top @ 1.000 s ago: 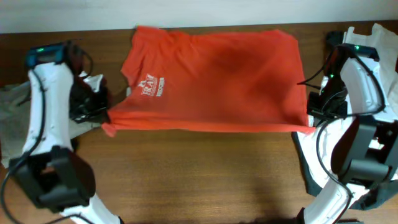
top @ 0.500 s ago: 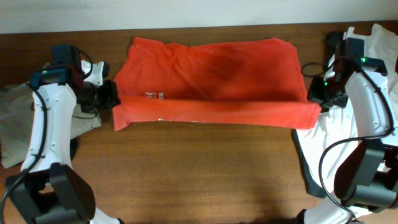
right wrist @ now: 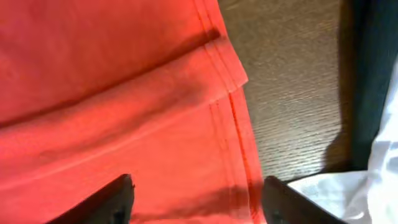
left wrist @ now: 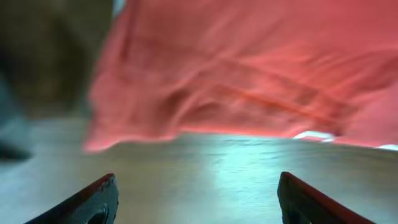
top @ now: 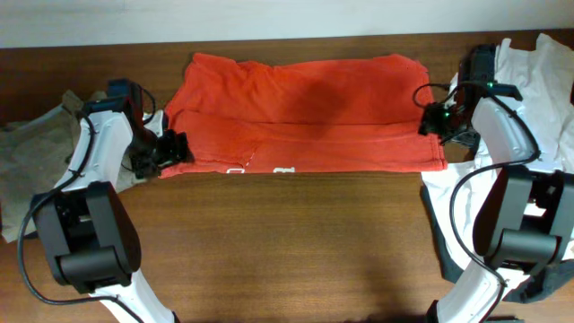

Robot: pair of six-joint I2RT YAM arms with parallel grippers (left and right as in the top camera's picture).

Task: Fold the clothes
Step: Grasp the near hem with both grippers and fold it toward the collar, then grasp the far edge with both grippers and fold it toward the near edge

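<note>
Dark brown wooden tabletop (top: 296, 242) fills my overhead view. Nearest me on it, the left gripper (top: 173, 149) sits just beside the left end of the red-orange cotton T-shirt (top: 305, 117), fingers spread wide, nothing between them. The right gripper (top: 434, 121) hangs over the shirt's right hem, open less wide and empty. The shirt lies flat across the table's far half, near edge doubled over, 2 scraps of white lettering (top: 282, 170) peeking out. Crumpled khaki-beige cloth (top: 27, 152) lies left, white cloth (top: 538, 72) right.
</note>
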